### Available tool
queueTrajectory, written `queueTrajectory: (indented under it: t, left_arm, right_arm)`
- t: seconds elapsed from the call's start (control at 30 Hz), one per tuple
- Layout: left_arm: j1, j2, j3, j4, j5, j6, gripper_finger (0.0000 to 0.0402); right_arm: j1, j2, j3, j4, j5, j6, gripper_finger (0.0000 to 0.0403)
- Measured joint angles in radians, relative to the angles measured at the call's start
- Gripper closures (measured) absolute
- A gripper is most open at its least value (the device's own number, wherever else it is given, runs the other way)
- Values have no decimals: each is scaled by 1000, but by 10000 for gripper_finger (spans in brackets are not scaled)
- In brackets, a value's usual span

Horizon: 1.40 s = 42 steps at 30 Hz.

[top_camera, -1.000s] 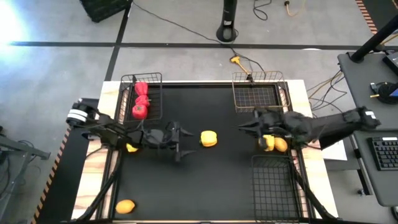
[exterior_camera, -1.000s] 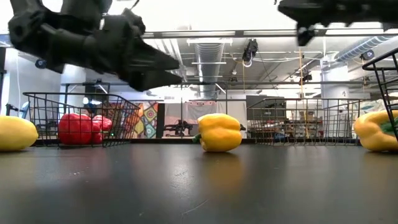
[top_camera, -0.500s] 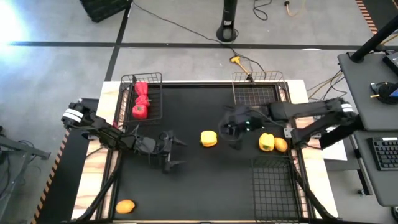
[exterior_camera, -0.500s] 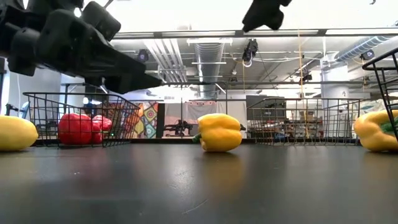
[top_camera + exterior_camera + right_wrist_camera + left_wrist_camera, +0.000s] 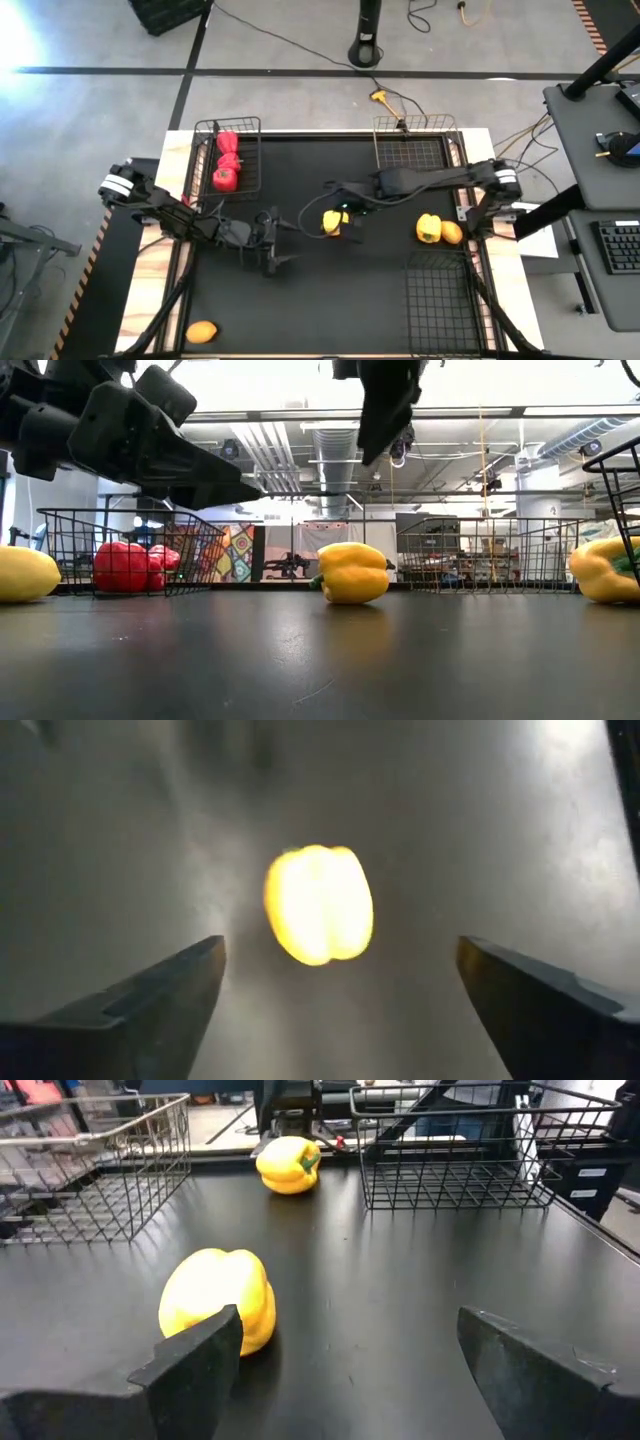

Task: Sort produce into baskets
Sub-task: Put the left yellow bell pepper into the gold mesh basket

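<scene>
A yellow bell pepper (image 5: 331, 224) lies on the black table top near its middle, also seen in the low view (image 5: 352, 572). My right gripper (image 5: 340, 210) hovers open above it, fingers pointing down on either side of the pepper (image 5: 318, 905) without touching it. My left gripper (image 5: 285, 245) is open, just left of that pepper (image 5: 218, 1298) and clear of it. Another yellow pepper (image 5: 427, 229) and an orange fruit (image 5: 452, 233) lie at the right. Red peppers (image 5: 226, 165) sit in the far-left black basket (image 5: 250, 128).
A tan wire basket (image 5: 415, 152) stands at the far right and a black wire basket (image 5: 440, 300) at the near right. An orange fruit (image 5: 202, 331) lies at the near left. Open table top lies between the arms and the near edge.
My right gripper has swung from above the pepper and fruit at the right toward the table's left, and now stands over the middle yellow pepper; its fingers have opened wide. My left gripper has shifted a little toward the near edge.
</scene>
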Motion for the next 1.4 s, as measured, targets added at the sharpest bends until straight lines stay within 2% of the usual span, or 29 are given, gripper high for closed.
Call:
queueTrajectory:
  t: [0.2, 0.57, 0.8, 1.03, 1.2, 1.4]
  left_arm:
    - [0, 1, -4, -3, -6, -9, 52]
    - [0, 1, -4, -12, -8, -10, 52]
    - [0, 1, -5, -27, -9, -10, 52]
    - [11, 2, -5, -146, -14, -64, 52]
    - [18, 2, -5, -140, -17, -67, 52]
    - [18, 2, -5, -143, -16, -67, 52]
  right_arm:
    - [-56, 131, -18, 19, -29, -105, 4]
    - [-116, 318, -14, 73, -180, -191, 3]
    - [-114, 345, 3, 119, -186, -172, 3]
    - [-115, 334, 68, 119, -185, -166, 3]
    - [-127, 350, 74, 133, -186, -157, 3]
    - [-127, 381, 69, 138, -183, -250, 3]
